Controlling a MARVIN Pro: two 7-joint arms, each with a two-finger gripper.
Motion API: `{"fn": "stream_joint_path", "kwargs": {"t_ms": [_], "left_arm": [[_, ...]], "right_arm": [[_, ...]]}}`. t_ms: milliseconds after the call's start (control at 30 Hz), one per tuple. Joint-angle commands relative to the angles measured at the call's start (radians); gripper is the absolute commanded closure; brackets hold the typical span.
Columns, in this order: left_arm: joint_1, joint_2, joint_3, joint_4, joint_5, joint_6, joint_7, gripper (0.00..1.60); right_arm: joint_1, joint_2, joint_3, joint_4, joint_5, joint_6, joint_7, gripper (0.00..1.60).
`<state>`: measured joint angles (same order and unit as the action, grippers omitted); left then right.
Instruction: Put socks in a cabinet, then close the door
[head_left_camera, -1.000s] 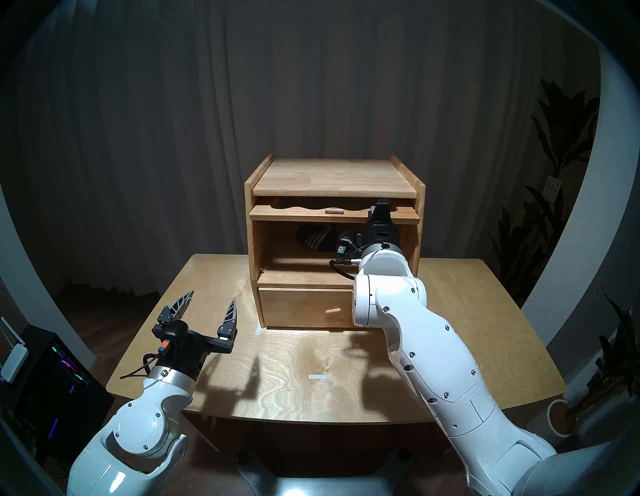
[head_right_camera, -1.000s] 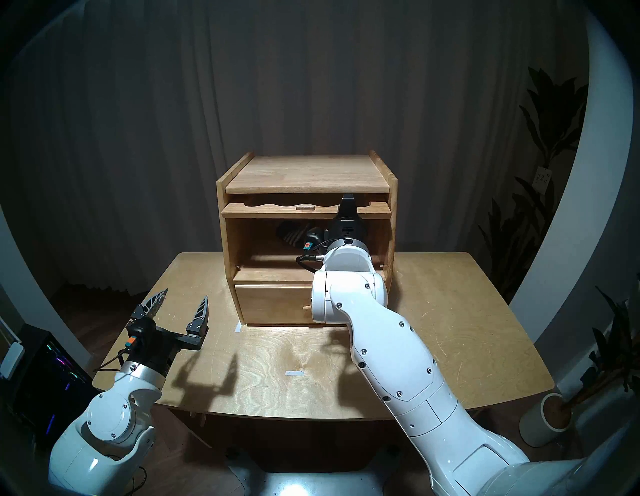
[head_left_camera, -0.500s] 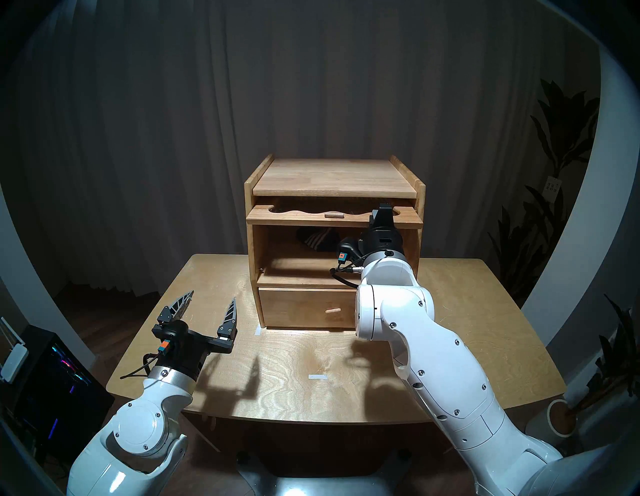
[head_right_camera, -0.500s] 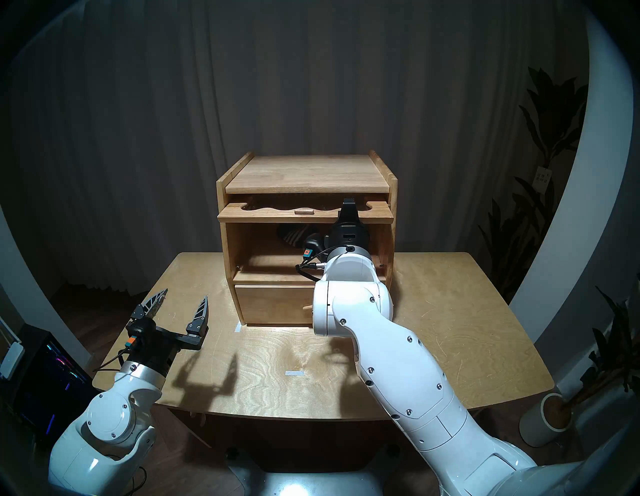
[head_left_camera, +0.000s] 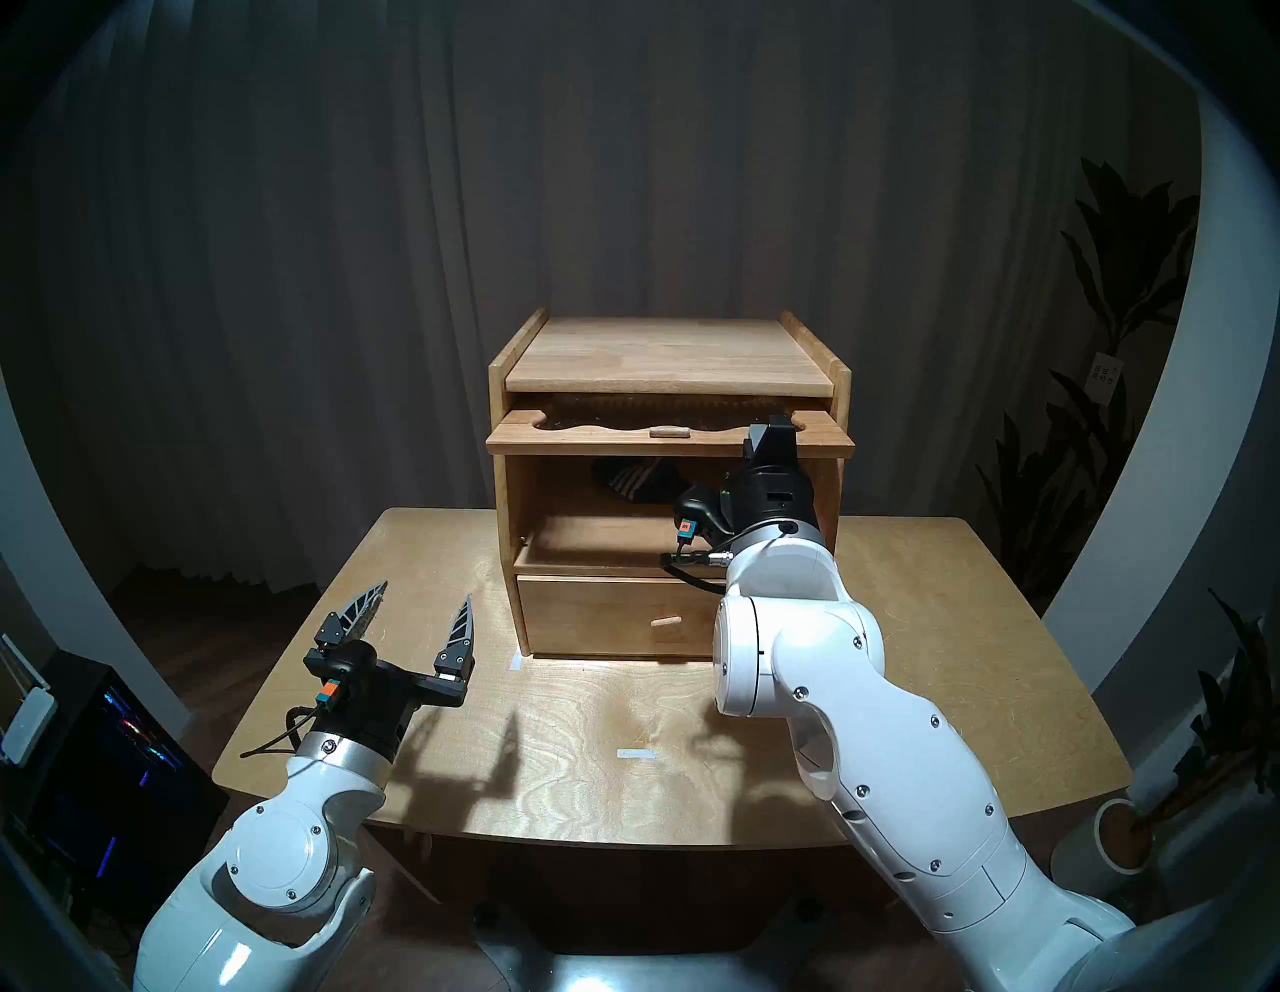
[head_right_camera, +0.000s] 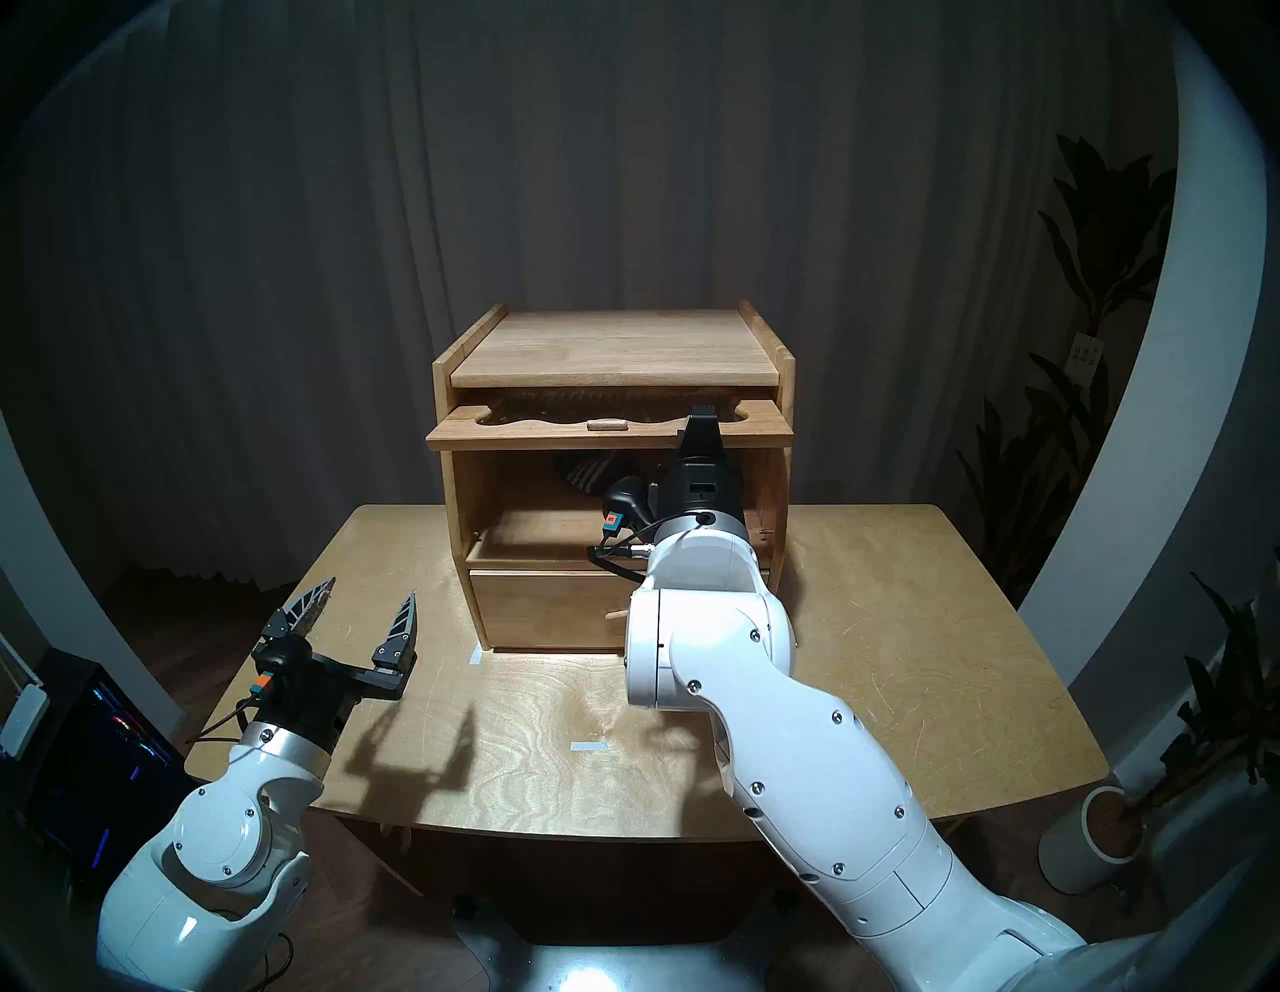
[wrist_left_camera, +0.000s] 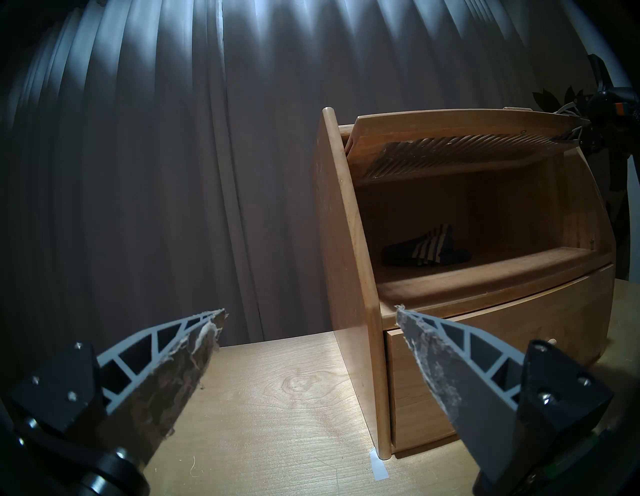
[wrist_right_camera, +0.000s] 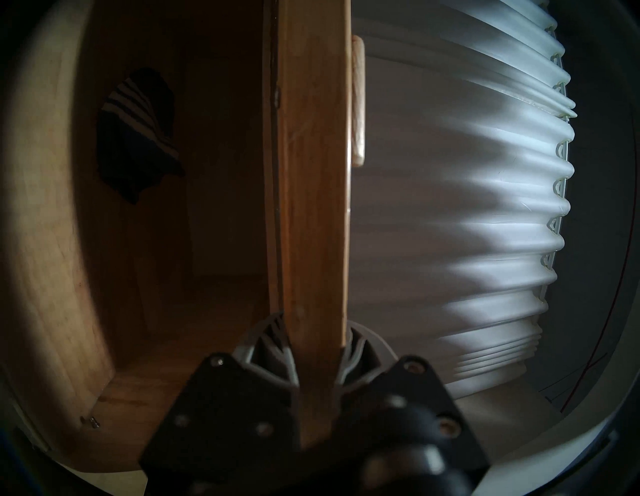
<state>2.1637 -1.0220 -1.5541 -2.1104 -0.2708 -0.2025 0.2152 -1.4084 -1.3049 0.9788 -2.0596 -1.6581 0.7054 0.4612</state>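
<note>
Right gripper (wrist_right_camera: 313, 360): black, ribbed grey fingers clamped across the front edge of the wooden door (head_left_camera: 623, 441) with its dark ribbed-glass window. Door lies near horizontal, long axis left-right, half out of its slot atop the light wooden cabinet (head_left_camera: 665, 353).

Navy striped sock bundle (wrist_left_camera: 426, 247) sits on the upper shelf, behind and below the grip.

Left gripper (head_left_camera: 409, 616): wide apart, empty, well clear.
</note>
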Motion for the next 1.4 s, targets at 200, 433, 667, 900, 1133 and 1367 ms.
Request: {"fn": "stream_joint_path", "kwargs": {"t_ms": [200, 433, 667, 900, 1133, 1367], "left_arm": [[-0.004, -0.001, -0.003, -0.018, -0.001, -0.008, 0.000, 0.00], [-0.004, -0.001, -0.003, -0.019, -0.001, -0.008, 0.000, 0.00], [-0.003, -0.001, -0.004, -0.019, -0.001, -0.008, 0.000, 0.00], [-0.002, -0.001, -0.004, -0.020, -0.002, -0.009, 0.000, 0.00], [-0.002, -0.001, -0.004, -0.020, -0.002, -0.009, -0.001, 0.00], [-0.005, -0.001, -0.003, -0.016, 0.000, -0.006, 0.000, 0.00]], "right_arm": [[-0.165, 0.059, -0.001, -0.172, 0.028, 0.060, -0.066, 1.60], [-0.268, 0.121, 0.023, -0.279, 0.061, 0.079, -0.087, 1.60], [-0.358, 0.165, 0.031, -0.332, 0.124, 0.075, -0.116, 1.60], [-0.432, 0.232, 0.042, -0.377, 0.186, 0.074, -0.130, 1.60], [-0.514, 0.261, 0.060, -0.384, 0.331, 0.040, -0.120, 1.60], [-0.504, 0.141, 0.116, -0.384, 0.557, 0.052, -0.081, 0.00]]}}
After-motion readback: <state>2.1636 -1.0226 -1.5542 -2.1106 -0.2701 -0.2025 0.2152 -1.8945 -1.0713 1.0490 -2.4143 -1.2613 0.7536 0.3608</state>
